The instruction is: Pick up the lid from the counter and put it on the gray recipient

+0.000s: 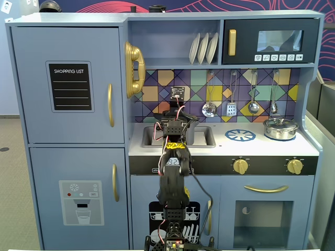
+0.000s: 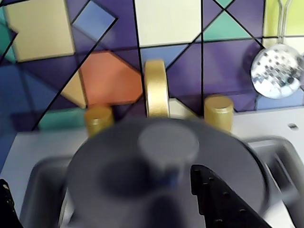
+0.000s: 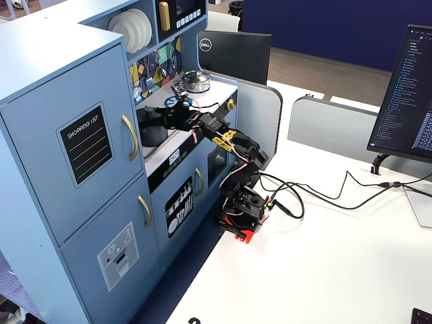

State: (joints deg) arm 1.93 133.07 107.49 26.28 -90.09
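Note:
In the wrist view the matte dark gray lid [image 2: 142,190] with its round knob [image 2: 168,142] fills the lower picture, blurred and close, lying over the sink. My gripper [image 2: 99,178] is open, with its black fingers [image 2: 223,199] wide apart on either side of the lid and the knob between them, touched by neither. The gray pot [image 1: 191,134] stands in the sink, mostly hidden behind my arm in a fixed view and under the lid in the wrist view. In both fixed views my gripper [image 1: 176,116] [image 3: 152,116] reaches over the sink.
The gold tap [image 2: 156,90] and its two gold knobs [image 2: 218,111] stand just behind the lid. A shiny silver pot [image 1: 281,128] sits at the right of the pale counter [image 1: 261,146], beside the blue burner print [image 1: 240,135]. Utensils hang on the tiled wall [image 1: 209,110].

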